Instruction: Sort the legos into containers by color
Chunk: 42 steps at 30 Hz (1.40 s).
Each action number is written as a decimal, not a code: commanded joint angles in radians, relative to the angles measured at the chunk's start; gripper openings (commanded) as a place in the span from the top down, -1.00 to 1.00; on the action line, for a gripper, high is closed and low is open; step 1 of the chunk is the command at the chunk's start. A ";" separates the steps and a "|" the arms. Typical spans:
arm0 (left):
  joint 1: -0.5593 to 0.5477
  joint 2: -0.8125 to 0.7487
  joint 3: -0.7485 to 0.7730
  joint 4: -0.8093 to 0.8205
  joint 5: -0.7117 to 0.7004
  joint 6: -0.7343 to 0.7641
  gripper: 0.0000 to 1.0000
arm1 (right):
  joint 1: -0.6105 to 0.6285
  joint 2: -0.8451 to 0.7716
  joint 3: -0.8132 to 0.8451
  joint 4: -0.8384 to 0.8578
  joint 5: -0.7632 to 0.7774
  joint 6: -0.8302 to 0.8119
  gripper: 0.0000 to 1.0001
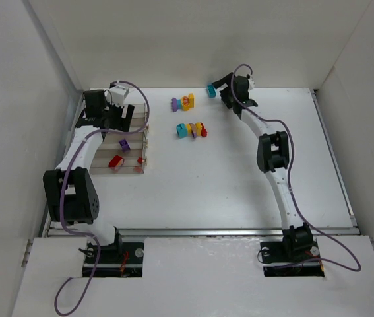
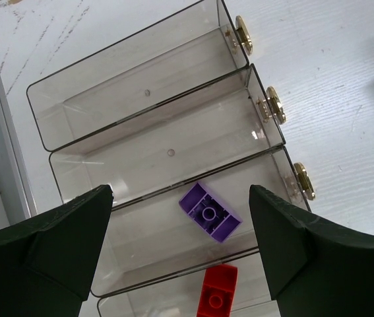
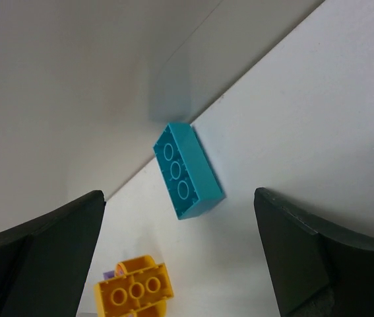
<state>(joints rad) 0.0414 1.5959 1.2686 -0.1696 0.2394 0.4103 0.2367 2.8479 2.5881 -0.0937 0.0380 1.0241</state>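
Lying in the nearest of the containers [image 2: 140, 99] is a red brick [image 2: 218, 290], and a purple brick [image 2: 210, 212] rests in the compartment just beyond it. The left gripper [image 2: 180, 198] hovers above them, jaws spread wide and holding nothing. Farther out on the table [image 1: 239, 178], loose legos [image 1: 192, 129] sit in two small clusters, apart from the bins. At the far edge, just beside the back wall [image 3: 74, 79], lies a cyan brick [image 3: 187, 170]. The right gripper [image 3: 179, 198] is low beside it, jaws wide, gripping nothing.
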 commanded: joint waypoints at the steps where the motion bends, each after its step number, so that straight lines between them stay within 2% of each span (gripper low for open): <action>1: 0.006 0.006 0.054 -0.016 0.005 -0.002 -0.64 | 0.009 0.014 0.032 0.098 0.028 0.171 -1.00; 6: 0.006 0.024 0.083 -0.025 0.005 -0.013 -0.64 | 0.009 0.025 -0.012 0.098 0.019 0.327 -1.00; 11: 0.006 0.045 0.103 -0.025 0.005 -0.013 -0.64 | 0.029 -0.008 -0.103 0.098 0.028 0.410 -0.56; 16: 0.006 0.045 0.103 -0.025 0.005 -0.022 -0.64 | 0.039 -0.009 -0.140 0.098 0.019 0.575 -0.37; 22: 0.006 0.045 0.103 -0.025 -0.014 -0.013 -0.64 | 0.059 -0.009 -0.131 0.098 0.056 0.633 -0.18; 25: 0.006 0.036 0.094 -0.025 -0.023 -0.013 -0.64 | 0.059 -0.009 -0.141 0.098 0.068 0.657 0.04; 41: 0.015 0.027 0.084 -0.025 -0.032 -0.013 -0.64 | 0.041 -0.016 -0.191 0.098 0.122 0.725 0.07; 42: 0.015 0.027 0.084 -0.025 -0.032 -0.013 -0.64 | 0.041 -0.016 -0.191 0.098 0.122 0.725 0.12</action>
<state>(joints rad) 0.0460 1.6527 1.3251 -0.1940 0.2092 0.4023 0.2932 2.8578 2.4302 0.0551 0.1352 1.7008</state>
